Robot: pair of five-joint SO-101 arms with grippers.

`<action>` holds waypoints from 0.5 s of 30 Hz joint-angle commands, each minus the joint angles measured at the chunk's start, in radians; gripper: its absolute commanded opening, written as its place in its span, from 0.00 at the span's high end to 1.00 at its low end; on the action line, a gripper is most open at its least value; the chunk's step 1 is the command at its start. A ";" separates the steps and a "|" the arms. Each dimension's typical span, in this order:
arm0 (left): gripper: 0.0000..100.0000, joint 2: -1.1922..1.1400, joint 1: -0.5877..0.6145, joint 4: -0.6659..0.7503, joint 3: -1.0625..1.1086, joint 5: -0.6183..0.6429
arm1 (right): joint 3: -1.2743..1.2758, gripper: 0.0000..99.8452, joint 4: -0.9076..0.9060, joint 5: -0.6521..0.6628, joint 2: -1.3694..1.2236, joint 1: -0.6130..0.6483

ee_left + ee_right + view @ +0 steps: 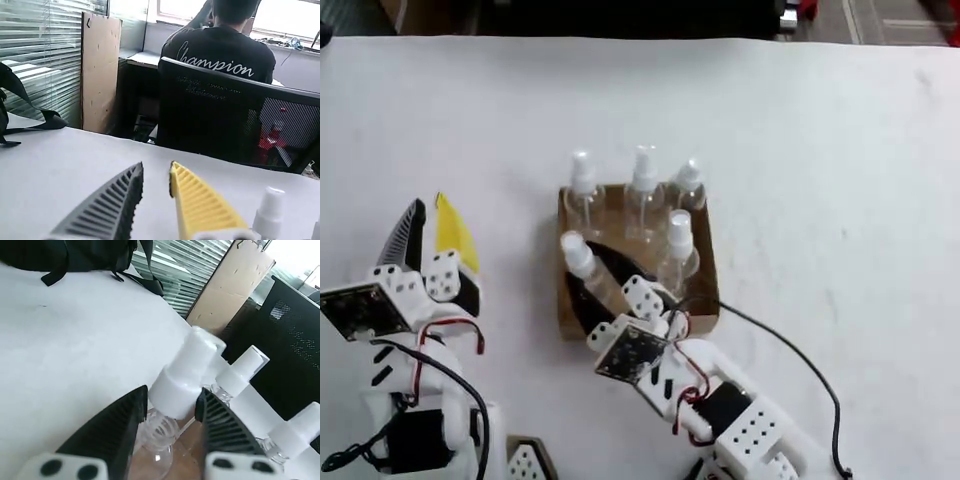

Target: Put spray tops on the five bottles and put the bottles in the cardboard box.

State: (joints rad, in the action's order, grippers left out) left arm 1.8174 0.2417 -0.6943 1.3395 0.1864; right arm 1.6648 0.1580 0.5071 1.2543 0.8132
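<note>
Five clear bottles (643, 205) with white spray tops (643, 165) in a shallow brown box (708, 295): three upright along the far side, a fourth bottle (678, 255) upright before them, a fifth bottle (584, 265) leaning.

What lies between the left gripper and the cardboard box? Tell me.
Bare table, in the high view, separates the left gripper from the cardboard box.

Five spray-topped bottles (643, 200) in cardboard box (708, 292)
</note>
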 commanded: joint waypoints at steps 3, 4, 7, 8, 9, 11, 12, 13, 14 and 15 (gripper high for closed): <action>0.91 0.007 -0.010 0.025 -0.008 0.005 | 0.015 0.84 0.008 -0.005 -0.002 0.013; 0.91 0.007 -0.010 0.025 -0.008 0.005 | 0.015 0.84 0.008 -0.005 -0.002 0.013; 0.91 0.007 -0.010 0.025 -0.008 0.005 | 0.015 0.83 0.007 -0.005 -0.002 0.013; 0.91 0.007 -0.010 0.025 -0.008 0.005 | 0.015 0.83 0.007 -0.005 -0.002 0.013; 0.91 0.007 -0.010 0.025 -0.008 0.005 | 0.015 0.83 0.007 -0.005 -0.002 0.013; 0.91 0.007 -0.010 0.025 -0.008 0.005 | 0.015 0.83 0.007 -0.005 -0.001 0.015; 0.91 0.007 -0.010 0.025 -0.008 0.005 | 0.015 0.83 0.007 -0.005 -0.001 0.015; 0.91 0.007 -0.010 0.025 -0.008 0.005 | 0.015 0.83 0.007 -0.005 -0.001 0.015; 0.91 0.007 -0.010 0.025 -0.008 0.005 | 0.015 0.83 0.007 -0.005 0.002 0.015; 0.91 0.007 -0.010 0.025 -0.008 0.005 | 0.015 0.83 0.007 -0.005 0.007 0.015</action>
State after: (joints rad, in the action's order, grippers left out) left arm 1.8174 0.2417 -0.6943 1.3395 0.1864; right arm 1.6648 0.1580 0.5071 1.2543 0.8239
